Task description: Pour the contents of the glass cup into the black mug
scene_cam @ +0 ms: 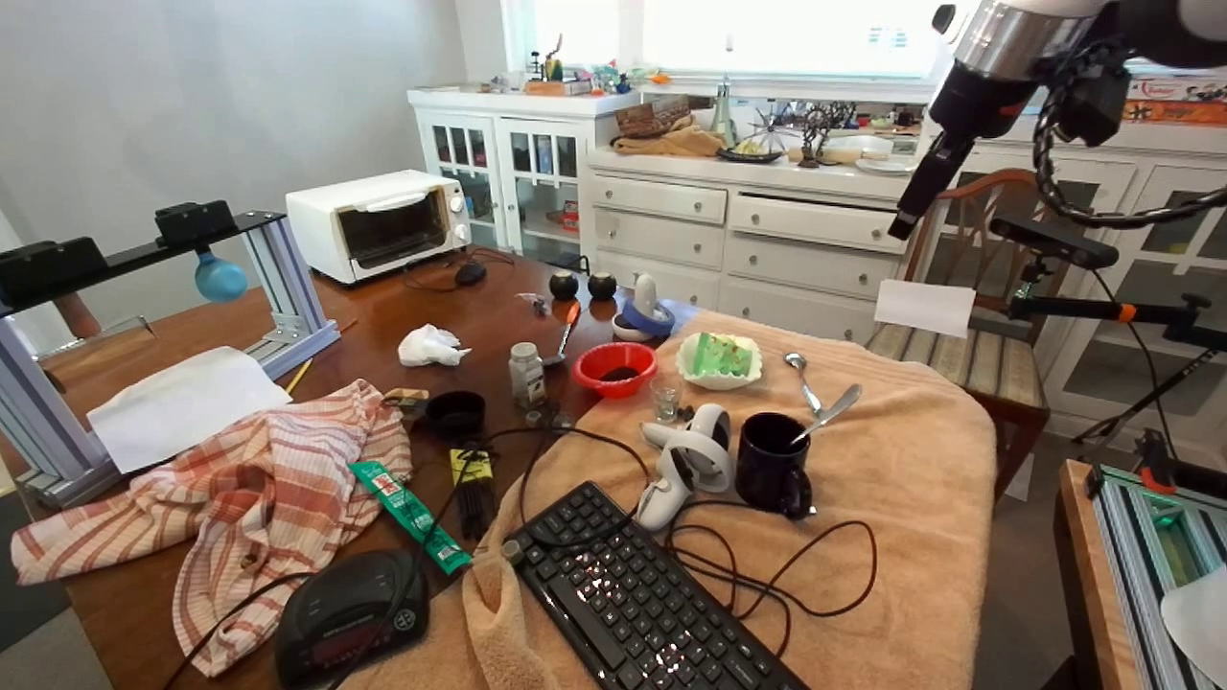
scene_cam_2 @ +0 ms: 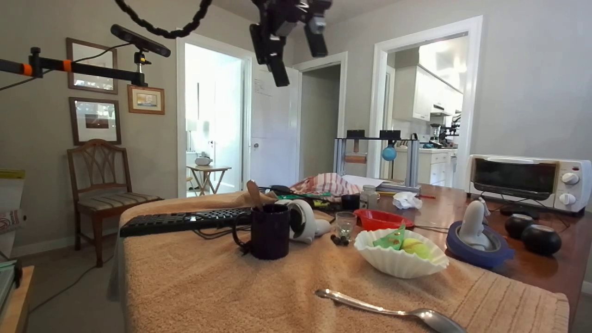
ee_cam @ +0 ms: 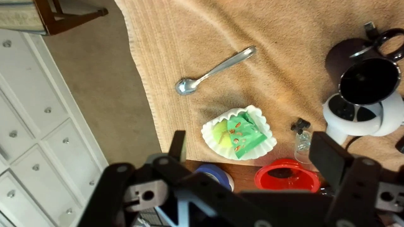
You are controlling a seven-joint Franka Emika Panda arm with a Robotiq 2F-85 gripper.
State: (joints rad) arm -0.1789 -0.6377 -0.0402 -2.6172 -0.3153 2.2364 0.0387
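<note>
So the gripper [scene_cam_2: 299, 64] is up in the air, well above the stuff on the table [scene_cam: 498, 328], with its fingers [ee_cam: 329, 154] spread wide apart. The glass [scene_cam_2: 345, 224] is standing upright on the tan towel [scene_cam: 901, 594], close to the red bowl [scene_cam: 609, 389], with some clear bits [ee_cam: 303, 142] inside and a few little black pieces [ee_cam: 300, 125] just beside it. The mug [scene_cam: 767, 465] is upright on the towel too, and the white controllers [ee_cam: 352, 127] sit between it and the glass; can't really tell if they touch the mug. Over by the glass there's also a white dish [scene_cam_2: 398, 263] with a green packet [ee_cam: 249, 138] and a yellow-green thing [ee_cam: 221, 132] in it, and a spoon [ee_cam: 222, 66] lying on the towel near that. The red bowl has something dark [ee_cam: 280, 172] in it, can't make out what, and the keyboard [scene_cam: 633, 594] is near the controllers.
</note>
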